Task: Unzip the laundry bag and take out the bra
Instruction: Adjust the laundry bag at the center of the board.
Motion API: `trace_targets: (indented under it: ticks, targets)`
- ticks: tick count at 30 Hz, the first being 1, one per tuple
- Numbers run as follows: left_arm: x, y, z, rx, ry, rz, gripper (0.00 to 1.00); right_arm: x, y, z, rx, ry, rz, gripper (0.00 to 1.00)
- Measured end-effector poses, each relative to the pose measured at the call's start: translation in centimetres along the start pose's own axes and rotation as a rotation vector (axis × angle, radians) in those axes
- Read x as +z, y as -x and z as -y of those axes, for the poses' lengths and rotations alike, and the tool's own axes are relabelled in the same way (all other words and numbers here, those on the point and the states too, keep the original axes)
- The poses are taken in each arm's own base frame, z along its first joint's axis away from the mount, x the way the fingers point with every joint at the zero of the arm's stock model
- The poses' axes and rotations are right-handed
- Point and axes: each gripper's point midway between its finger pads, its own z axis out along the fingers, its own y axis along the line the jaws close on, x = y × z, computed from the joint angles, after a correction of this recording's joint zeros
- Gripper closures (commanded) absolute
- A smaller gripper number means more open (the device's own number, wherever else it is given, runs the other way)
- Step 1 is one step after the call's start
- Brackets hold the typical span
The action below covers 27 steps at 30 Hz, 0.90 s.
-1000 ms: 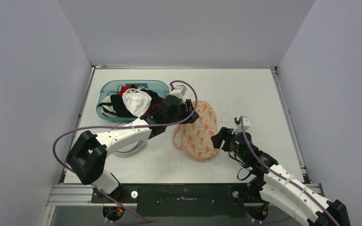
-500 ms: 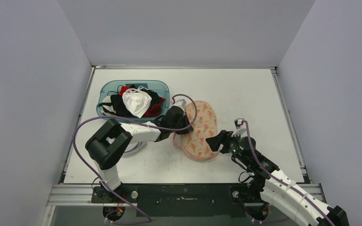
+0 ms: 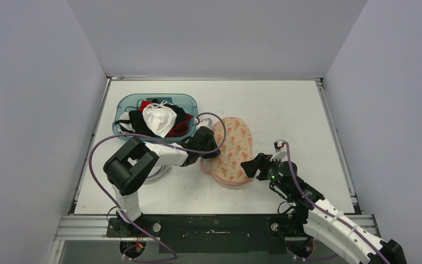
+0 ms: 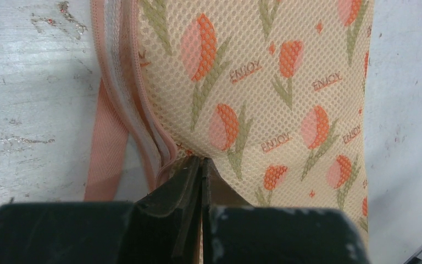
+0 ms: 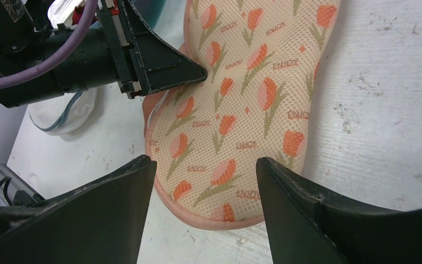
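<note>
The laundry bag (image 3: 229, 149) is a peach mesh pouch printed with orange tulips, lying flat mid-table. My left gripper (image 3: 215, 147) is shut at the bag's left edge, its tips pinched together right on the pink zipper seam (image 4: 143, 110); the zipper pull itself is hidden. In the left wrist view the bag (image 4: 264, 88) fills the frame above the closed gripper (image 4: 201, 160). My right gripper (image 5: 206, 160) hovers open over the bag's near end (image 5: 242, 110), holding nothing. The bra is out of sight; the bag looks zipped.
A teal basin (image 3: 122, 104) at back left holds dark and red garments and a white one (image 3: 159, 119). A white mesh pouch with blue-grey trim (image 3: 155, 173) lies under the left forearm. Grey walls enclose the table on three sides.
The left gripper came down to the bag's left edge and shut there. The bag has barely moved. The right gripper barely moved.
</note>
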Motion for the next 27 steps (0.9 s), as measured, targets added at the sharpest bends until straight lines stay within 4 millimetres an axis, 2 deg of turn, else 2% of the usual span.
trace_targets:
  ticks: [8, 12, 16, 19, 21, 24, 27]
  targets:
    - [-0.3, 0.1, -0.3, -0.007, 0.001, 0.021, 1.00, 0.0, -0.1, 1.1, -0.011, -0.051, 0.001, 0.32]
    - [-2.0, -0.1, -0.8, 0.019, 0.038, 0.026, 0.97, -0.2, 0.1, 1.6, -0.028, -0.083, 0.002, 0.30]
    - [-6.2, 1.4, 1.5, 0.059, 0.003, 0.081, 0.78, -0.2, 0.8, 1.2, -0.034, -0.081, 0.019, 0.25]
    - [-10.2, 3.9, 4.1, 0.056, -0.078, 0.172, 0.71, -0.2, 1.1, 1.1, -0.034, -0.081, 0.026, 0.19]
    - [-12.8, 5.3, 4.8, 0.042, -0.116, 0.231, 0.70, -0.2, 1.0, 1.3, -0.033, -0.092, 0.024, 0.18]
    - [-15.6, 5.9, 4.2, 0.026, -0.133, 0.277, 0.67, 0.1, 0.5, 2.0, -0.032, -0.132, -0.011, 0.17]
    - [-17.6, 4.6, 2.4, 0.018, -0.128, 0.276, 0.66, 0.8, 0.0, 2.5, -0.029, -0.172, -0.058, 0.17]
